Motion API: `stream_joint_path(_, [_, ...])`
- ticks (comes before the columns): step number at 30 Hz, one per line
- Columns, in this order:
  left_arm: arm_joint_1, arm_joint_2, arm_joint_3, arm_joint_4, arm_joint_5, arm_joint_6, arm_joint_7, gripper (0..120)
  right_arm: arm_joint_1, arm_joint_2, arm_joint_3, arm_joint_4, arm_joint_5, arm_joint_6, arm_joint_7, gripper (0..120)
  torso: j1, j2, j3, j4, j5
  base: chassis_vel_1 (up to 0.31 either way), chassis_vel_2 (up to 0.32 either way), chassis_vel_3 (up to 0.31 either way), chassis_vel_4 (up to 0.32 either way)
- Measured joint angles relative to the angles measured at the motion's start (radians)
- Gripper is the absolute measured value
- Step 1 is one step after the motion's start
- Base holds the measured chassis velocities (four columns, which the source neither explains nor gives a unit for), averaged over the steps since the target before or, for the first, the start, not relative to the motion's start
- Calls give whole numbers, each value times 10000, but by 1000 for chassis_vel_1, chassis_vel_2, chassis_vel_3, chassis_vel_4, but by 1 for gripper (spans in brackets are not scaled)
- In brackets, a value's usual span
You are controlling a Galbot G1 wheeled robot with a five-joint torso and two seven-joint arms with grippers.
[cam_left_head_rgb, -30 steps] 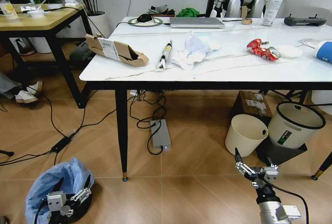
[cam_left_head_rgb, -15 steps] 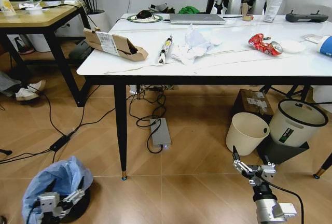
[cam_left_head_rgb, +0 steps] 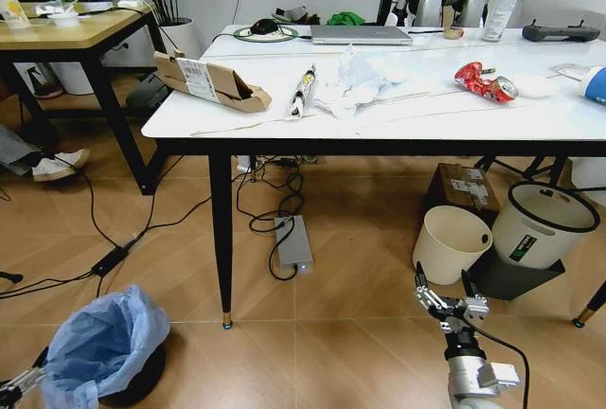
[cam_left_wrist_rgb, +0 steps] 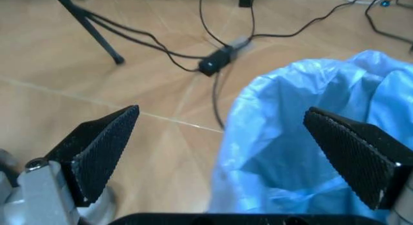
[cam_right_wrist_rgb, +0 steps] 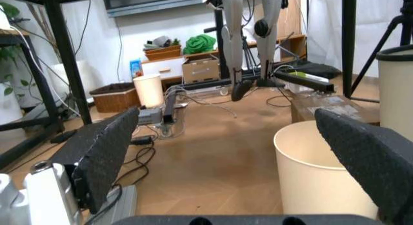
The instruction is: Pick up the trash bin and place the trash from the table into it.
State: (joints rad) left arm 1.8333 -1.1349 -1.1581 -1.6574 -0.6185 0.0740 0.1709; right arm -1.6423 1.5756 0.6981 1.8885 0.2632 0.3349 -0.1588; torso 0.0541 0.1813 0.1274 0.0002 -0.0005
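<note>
The trash bin [cam_left_head_rgb: 104, 343], dark with a light-blue bag, stands on the floor left of the table [cam_left_head_rgb: 530, 120]. My left gripper [cam_left_head_rgb: 9, 392] is low at the bin's left side. In the left wrist view it [cam_left_wrist_rgb: 221, 111] is open, the blue bag [cam_left_wrist_rgb: 310, 138] rising just beyond its fingers [cam_left_wrist_rgb: 103, 147]. My right gripper [cam_left_head_rgb: 445, 300] hangs open near the floor. On the table lie trash items: a cardboard box [cam_left_head_rgb: 213, 82], a wrapper [cam_left_head_rgb: 303, 92], tissues [cam_left_head_rgb: 355, 87], a crushed red can [cam_left_head_rgb: 481, 85] and a cup [cam_left_head_rgb: 595, 84].
A cream bin [cam_left_head_rgb: 450, 243] and a white bin [cam_left_head_rgb: 540, 224] stand under the table's right side, the cream bin [cam_right_wrist_rgb: 316, 172] close ahead of my right gripper [cam_right_wrist_rgb: 226, 113]. Cables and a power strip [cam_left_head_rgb: 294, 243] cross the floor. A wooden table [cam_left_head_rgb: 66, 35] is far left.
My left gripper has dropped from over the bin's front to its lower left side. The right gripper has shifted a little left.
</note>
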Motion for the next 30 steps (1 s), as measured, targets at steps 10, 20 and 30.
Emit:
stream_joint_path(10, [-1019, -86, 964, 784, 441, 684, -90, 100, -260, -98, 86, 88, 0, 98, -18, 100, 6, 25, 19, -2, 3, 0, 0, 0, 0])
stream_joint_path(20, [-1256, 70, 841, 1084, 508, 1373, -243, 100, -302, -84, 74, 172, -48, 93, -21, 100, 10, 39, 30, -1, 3, 0, 0, 0, 0])
stream_joint_path(30, [-1769, 56, 1036, 1358, 215, 2437, -629, 100, -372, -25, 61, 219, -139, 61, -24, 100, 13, 49, 37, -1, 6, 0, 0, 0, 0])
